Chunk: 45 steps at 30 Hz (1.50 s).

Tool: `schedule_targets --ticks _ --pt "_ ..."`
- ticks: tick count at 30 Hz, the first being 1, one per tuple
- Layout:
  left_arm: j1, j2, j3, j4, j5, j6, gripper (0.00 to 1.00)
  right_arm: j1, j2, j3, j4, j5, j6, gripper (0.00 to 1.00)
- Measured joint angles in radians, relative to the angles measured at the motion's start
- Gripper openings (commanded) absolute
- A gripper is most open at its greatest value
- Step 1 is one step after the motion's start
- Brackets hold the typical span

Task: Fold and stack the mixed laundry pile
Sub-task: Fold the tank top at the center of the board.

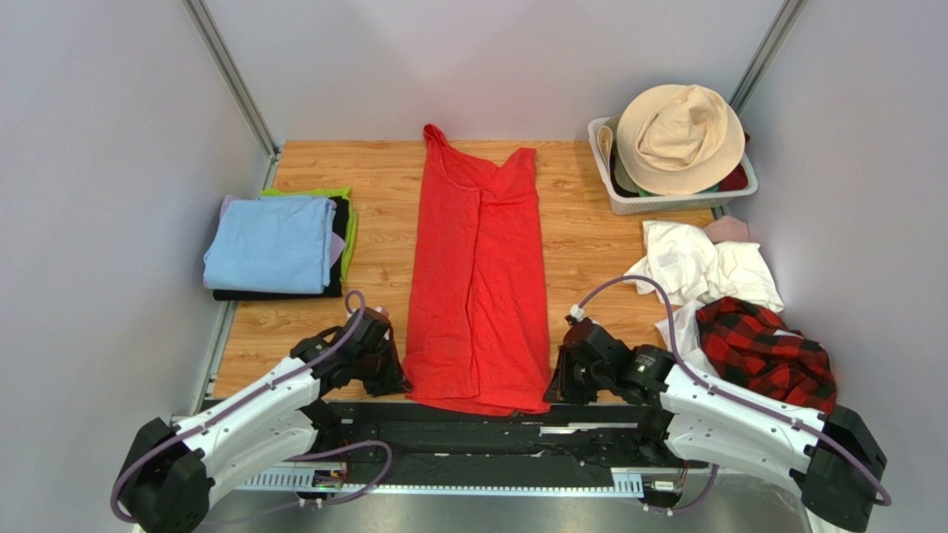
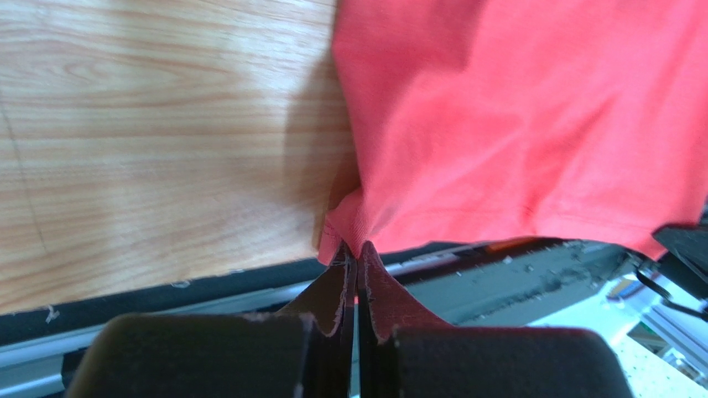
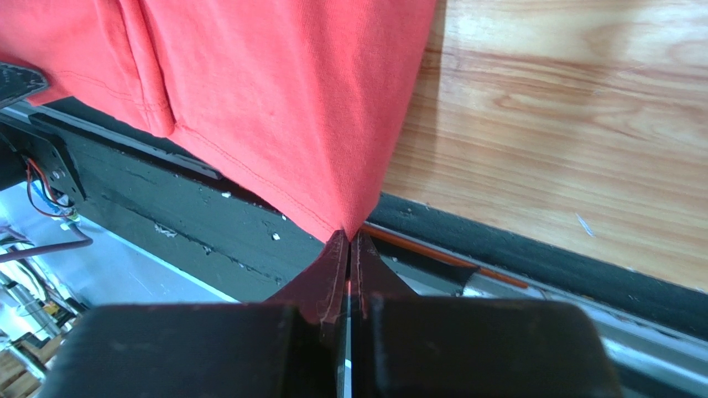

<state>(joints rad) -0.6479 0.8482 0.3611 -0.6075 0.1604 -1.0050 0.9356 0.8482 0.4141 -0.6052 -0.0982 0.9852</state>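
Wooden tabletop point(image 1: 378, 189): left gripper point(image 2: 356, 259) and right gripper point(image 3: 349, 242), both clamped tight, pinch the near hem corners of the red shirt point(image 1: 479, 278), narrowed lengthwise between them; an unfolded laundry pile point(image 1: 712, 272) waits right of the right gripper.

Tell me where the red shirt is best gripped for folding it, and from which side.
Grip the red shirt at its two near hem corners, coming from the near edge of the table. It lies flat and long, hem slightly over that edge, so the corners are free. The left gripper and right gripper are shut on them.
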Motion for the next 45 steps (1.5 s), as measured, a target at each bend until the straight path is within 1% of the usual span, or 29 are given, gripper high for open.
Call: schedule_targets --ticks 4,8,16,20,24,28,33,35,39,41,45 --pt "0.0 -0.055 0.029 -0.04 0.03 0.0 0.0 0.0 -0.041 0.043 -0.073 0.022 -0.013 0.0" --pt "-0.002 -0.06 0.052 -0.05 0.085 -0.003 0.0 -0.005 -0.1 0.076 -0.129 0.048 -0.019 0.0" --pt "-0.005 -0.143 0.087 -0.135 0.137 -0.005 0.0 -0.019 -0.18 0.058 -0.215 0.073 -0.019 0.0" --pt "-0.006 -0.147 0.091 -0.143 0.162 -0.004 0.0 -0.02 -0.202 0.028 -0.23 0.073 -0.011 0.0" --pt "-0.006 -0.137 0.068 -0.135 0.174 -0.004 0.0 -0.021 -0.185 0.021 -0.232 0.073 -0.011 0.0" --pt "-0.006 -0.115 0.059 -0.108 0.18 -0.008 0.0 -0.049 -0.115 0.044 -0.232 0.068 -0.044 0.0" --pt "0.007 -0.024 0.117 -0.071 0.191 -0.004 0.0 -0.158 0.007 0.175 -0.211 0.038 -0.132 0.0" --pt "0.046 0.032 0.176 -0.056 0.211 0.016 0.0 -0.231 0.061 0.243 -0.196 0.005 -0.18 0.0" --pt "0.173 0.137 0.303 -0.009 0.245 0.076 0.0 -0.365 0.174 0.368 -0.158 -0.06 -0.265 0.0" --pt "0.229 0.19 0.368 0.003 0.257 0.112 0.0 -0.407 0.248 0.43 -0.138 -0.084 -0.305 0.0" --pt "0.298 0.319 0.485 0.03 0.263 0.172 0.0 -0.463 0.418 0.557 -0.115 -0.12 -0.366 0.0"
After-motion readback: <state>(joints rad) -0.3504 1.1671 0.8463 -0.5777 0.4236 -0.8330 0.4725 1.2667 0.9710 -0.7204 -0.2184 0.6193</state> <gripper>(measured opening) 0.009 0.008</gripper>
